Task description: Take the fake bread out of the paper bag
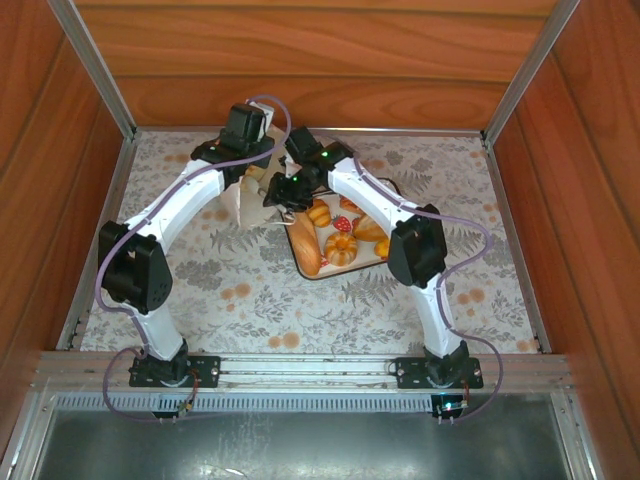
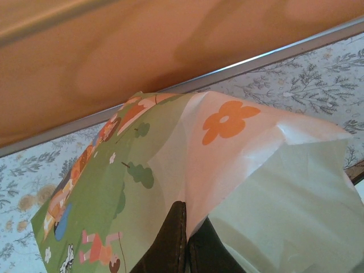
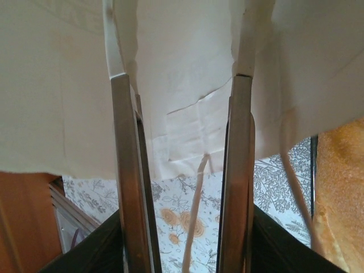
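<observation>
- Overhead, places the paper bag (image 1: 243, 197) on the floral table (image 1: 230, 290) toward the far side, between the two wrists. Mostly covered by them, with outline and mouth hard to make out.
- Sets the fake bread (image 1: 342, 250) on the strawberry-print tray (image 1: 304, 270) just right of the bag. Several golden pieces, partly hidden under the right arm, so cannot give a firm count.
- Shows the left gripper (image 2: 186, 245) with jaws pressed together on a fold of the paper bag (image 2: 244, 170), here green and white with an orange flower print. Fingertips buried in the paper.
- Shows the right gripper (image 3: 179, 79) with jaws apart and nothing clamped between. White paper bag (image 3: 57, 85) wall right at the tips; cannot judge whether touching.
- Crops a cord handle (image 3: 195, 219) hanging between the fingers, and one piece of fake bread (image 3: 341, 193) at the right edge.
- Hides the bag's inside; cannot tell whether any bread lies there.
</observation>
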